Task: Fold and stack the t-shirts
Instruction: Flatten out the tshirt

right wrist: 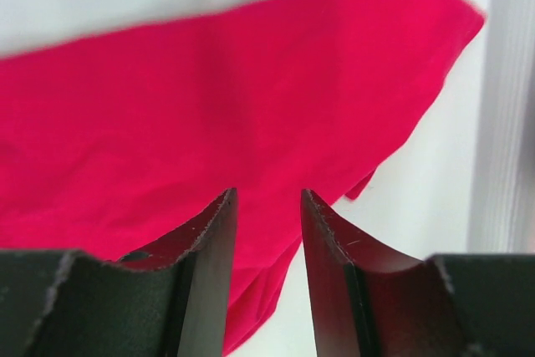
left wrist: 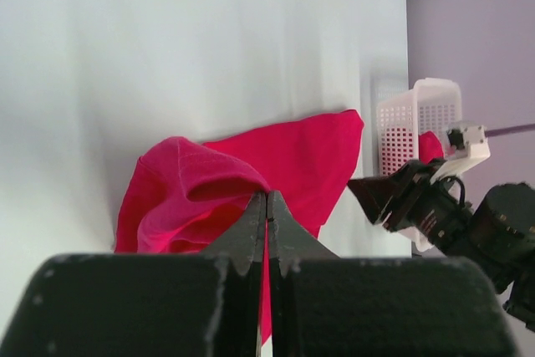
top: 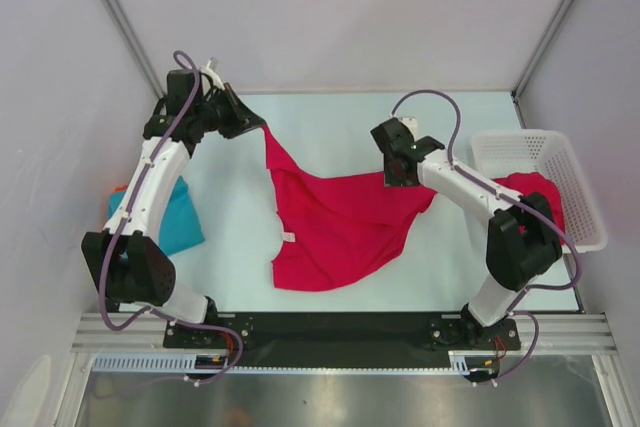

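A crimson t-shirt (top: 340, 222) lies partly spread on the middle of the table. One of its corners is lifted to the back left, where my left gripper (top: 262, 129) is shut on it. In the left wrist view the closed gripper (left wrist: 267, 198) pinches the red cloth (left wrist: 292, 152), which drapes down away from it. My right gripper (top: 392, 179) hovers open over the shirt's right edge. In the right wrist view this gripper (right wrist: 267, 198) has a gap between its fingers, with the red cloth (right wrist: 209, 98) showing below. A teal t-shirt (top: 178, 219) lies folded at the left, partly under the left arm. Another crimson t-shirt (top: 537, 193) lies in the basket.
A white mesh basket (top: 545, 152) stands at the right edge of the table and also shows in the left wrist view as the basket (left wrist: 399, 123). White walls close off the back and both sides. A black rail (top: 330, 327) runs along the near edge.
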You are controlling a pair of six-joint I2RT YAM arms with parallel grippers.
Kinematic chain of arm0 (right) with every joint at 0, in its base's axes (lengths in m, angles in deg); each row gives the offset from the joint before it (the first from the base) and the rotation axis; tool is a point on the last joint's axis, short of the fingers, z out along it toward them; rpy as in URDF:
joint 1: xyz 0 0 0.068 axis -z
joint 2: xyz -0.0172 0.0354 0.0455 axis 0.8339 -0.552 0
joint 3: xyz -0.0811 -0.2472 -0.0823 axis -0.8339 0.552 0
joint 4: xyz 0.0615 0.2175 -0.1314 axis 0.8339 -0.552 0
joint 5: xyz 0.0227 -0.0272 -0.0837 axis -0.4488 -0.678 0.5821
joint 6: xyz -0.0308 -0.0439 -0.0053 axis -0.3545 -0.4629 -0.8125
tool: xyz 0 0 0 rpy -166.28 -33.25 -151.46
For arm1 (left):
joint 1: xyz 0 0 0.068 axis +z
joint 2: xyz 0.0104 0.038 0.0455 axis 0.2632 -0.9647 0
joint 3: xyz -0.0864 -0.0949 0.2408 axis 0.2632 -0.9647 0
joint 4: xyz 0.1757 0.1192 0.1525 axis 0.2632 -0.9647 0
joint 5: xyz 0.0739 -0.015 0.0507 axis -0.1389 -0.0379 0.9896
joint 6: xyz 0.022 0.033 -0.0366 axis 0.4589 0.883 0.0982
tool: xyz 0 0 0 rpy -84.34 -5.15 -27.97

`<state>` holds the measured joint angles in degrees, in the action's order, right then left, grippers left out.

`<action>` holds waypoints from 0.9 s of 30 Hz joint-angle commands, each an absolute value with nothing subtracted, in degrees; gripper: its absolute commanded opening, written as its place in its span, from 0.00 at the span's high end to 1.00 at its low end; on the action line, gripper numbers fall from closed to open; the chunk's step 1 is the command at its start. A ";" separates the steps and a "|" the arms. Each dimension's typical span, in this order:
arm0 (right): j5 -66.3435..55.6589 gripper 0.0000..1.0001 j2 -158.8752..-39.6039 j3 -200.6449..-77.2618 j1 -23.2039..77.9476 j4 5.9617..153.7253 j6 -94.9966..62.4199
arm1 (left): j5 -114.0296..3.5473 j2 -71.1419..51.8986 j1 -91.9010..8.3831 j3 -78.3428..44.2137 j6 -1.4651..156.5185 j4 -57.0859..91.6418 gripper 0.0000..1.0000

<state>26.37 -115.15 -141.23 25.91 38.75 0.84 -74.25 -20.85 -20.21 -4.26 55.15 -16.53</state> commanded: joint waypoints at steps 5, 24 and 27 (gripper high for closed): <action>25.77 0.59 -107.02 -129.96 21.78 38.95 6.25 | -76.51 -14.99 -19.74 -6.79 56.24 -13.30 1.00; 24.36 0.63 -115.36 -125.72 20.73 44.67 7.75 | -78.80 -10.86 -18.78 -7.23 56.15 -13.48 1.00; 24.62 0.65 -116.07 -125.37 20.47 44.84 7.75 | -79.23 -10.59 -18.51 -7.49 56.15 -13.48 1.00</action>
<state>23.95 -115.39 -125.78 21.12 43.21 6.92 -77.35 -13.02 -19.47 -7.17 55.15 -15.76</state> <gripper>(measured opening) 0.372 0.004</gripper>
